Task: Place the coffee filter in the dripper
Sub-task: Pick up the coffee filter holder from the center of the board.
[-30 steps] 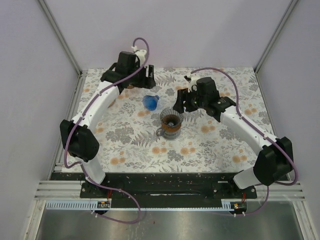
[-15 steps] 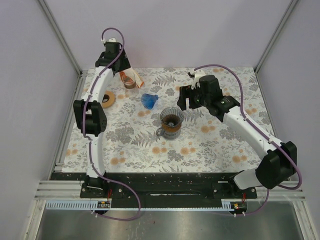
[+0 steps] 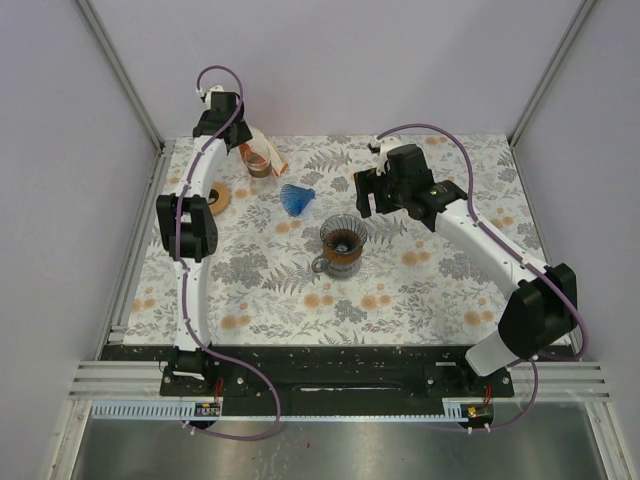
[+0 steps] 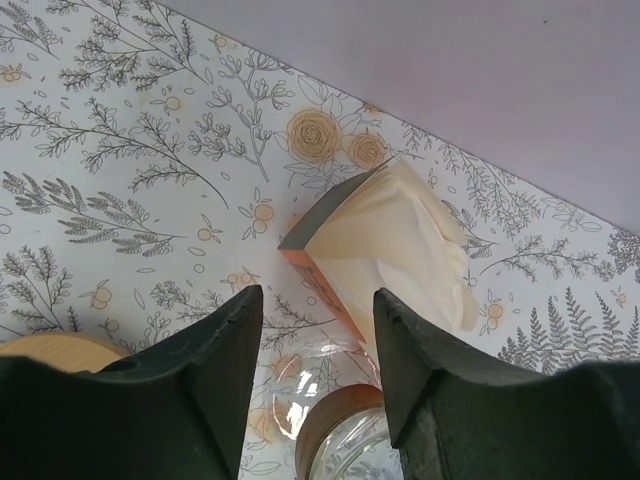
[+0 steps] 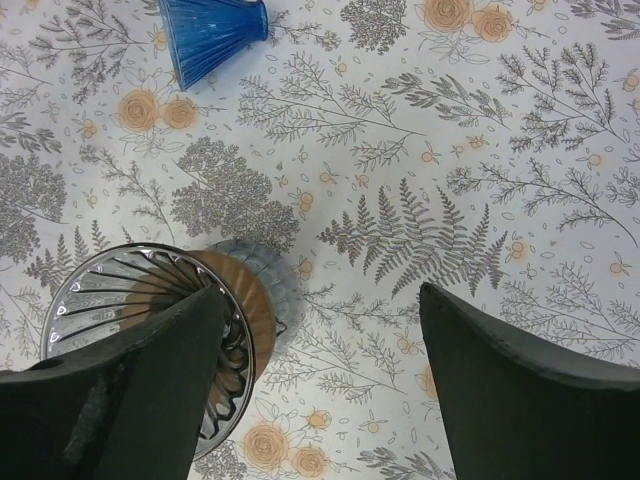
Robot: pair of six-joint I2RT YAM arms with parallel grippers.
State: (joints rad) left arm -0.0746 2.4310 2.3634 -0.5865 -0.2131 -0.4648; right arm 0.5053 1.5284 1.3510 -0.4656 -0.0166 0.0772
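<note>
Left tool [image 4: 315, 303], coffee filters [image 4: 392, 238] just ahead

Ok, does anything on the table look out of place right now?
The blue ribbed cup lies on its side beyond the dripper. At the back left, paper filters bulge out of their orange box. Nothing looks spilled or broken.
</note>
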